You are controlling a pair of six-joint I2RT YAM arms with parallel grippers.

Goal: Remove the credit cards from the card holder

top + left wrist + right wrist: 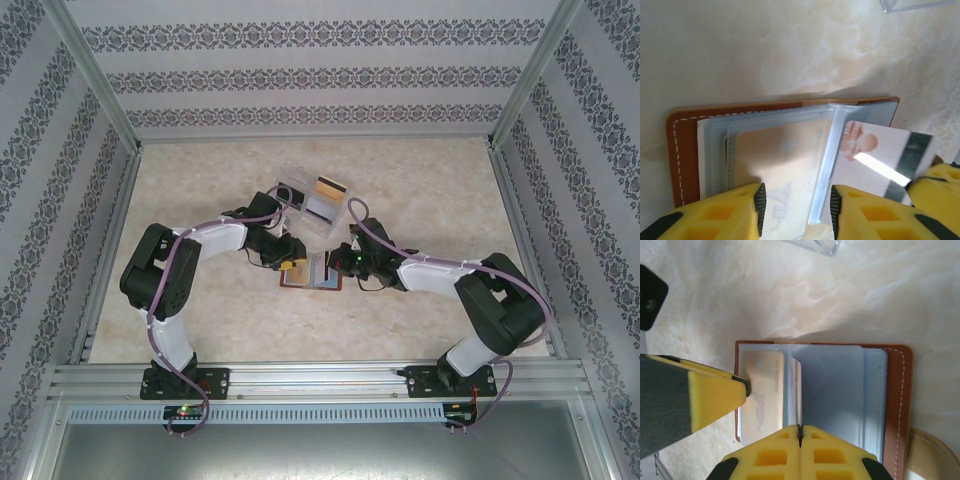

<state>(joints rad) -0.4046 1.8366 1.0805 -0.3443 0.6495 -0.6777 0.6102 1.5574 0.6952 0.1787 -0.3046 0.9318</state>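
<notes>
Two grippers sit low over the open card holder (pixel 897 400). The right gripper (pixel 800 437) is clamped together on the edge of a white credit card (pixel 875 157) with a dark stripe, which sticks out of the blue-grey pockets beside the fold; the left gripper (pixel 795 202) has its jaws apart over the clear pocket on the holder's other half. The holder lies flat near the middle of the table (pixel 200 190), with a clear tray (pixel 283 185) holding cards just beyond it toward the far edge and bare tabletop running to both side edges and the near edge.
</notes>
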